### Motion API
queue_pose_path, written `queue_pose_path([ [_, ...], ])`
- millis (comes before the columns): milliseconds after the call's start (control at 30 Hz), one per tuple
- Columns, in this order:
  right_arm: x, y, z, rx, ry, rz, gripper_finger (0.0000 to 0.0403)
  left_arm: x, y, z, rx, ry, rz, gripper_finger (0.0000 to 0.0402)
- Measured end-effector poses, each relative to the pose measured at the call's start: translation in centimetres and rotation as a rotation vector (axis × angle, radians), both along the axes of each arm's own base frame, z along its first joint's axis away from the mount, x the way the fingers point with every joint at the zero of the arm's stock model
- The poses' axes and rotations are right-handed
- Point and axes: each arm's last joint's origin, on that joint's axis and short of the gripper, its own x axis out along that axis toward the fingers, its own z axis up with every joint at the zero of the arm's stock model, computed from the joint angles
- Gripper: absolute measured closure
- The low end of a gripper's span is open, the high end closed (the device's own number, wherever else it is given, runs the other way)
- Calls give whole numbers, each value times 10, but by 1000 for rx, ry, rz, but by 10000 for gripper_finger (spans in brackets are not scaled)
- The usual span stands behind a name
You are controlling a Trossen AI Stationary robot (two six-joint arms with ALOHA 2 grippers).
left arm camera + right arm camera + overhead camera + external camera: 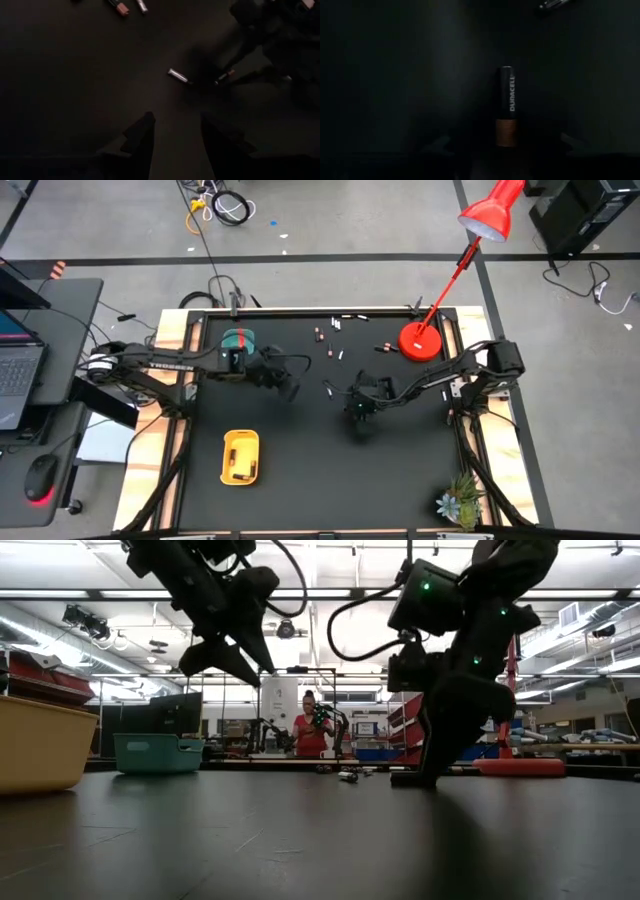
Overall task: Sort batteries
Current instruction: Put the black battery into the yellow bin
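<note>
Battery — between right gripper fingers

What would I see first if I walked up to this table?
Probably the red lamp at the far right of the black table, and the yellow tray near the front left. Then two dark robot arms meeting in the middle: the right gripper is down over a Duracell battery, and the left gripper hangs open above the table.

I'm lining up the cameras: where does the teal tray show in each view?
High view: teal tray, upper left of the table.
Low view: at left, just right of the yellow tray.
Left wrist view: not in it.
Right wrist view: not in it.
Shared landmark: yellow tray, lower left in the high view.
</note>
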Motion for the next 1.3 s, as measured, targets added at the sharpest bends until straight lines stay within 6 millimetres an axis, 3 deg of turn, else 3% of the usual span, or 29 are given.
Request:
queue_pose_path([
  [133, 2, 2, -5, 23, 17, 15, 354, 4, -10, 3, -21, -46, -122, 234],
  [167, 2, 3, -5, 27, 17, 20, 360, 6, -13, 5, -19, -74, -177, 234],
  [400, -3, 5, 14, 45, -28, 32, 360, 12, -32, 11, 71, -149, -390, 234],
  [533, -2, 8, 59, 46, -211, 15, 360, 15, -33, 15, 81, -198, -355, 234],
  [800, -15, 20, 123, 27, -565, -135, 360, 26, -27, 38, 195, -443, -150, 234],
  [1067, -12, 22, 138, 36, -714, -207, 360, 40, -26, 58, 279, -721, -67, 232],
  [1300, -9, 20, 148, 33, -817, -247, 360, 55, -27, 43, 243, -738, -90, 223],
])
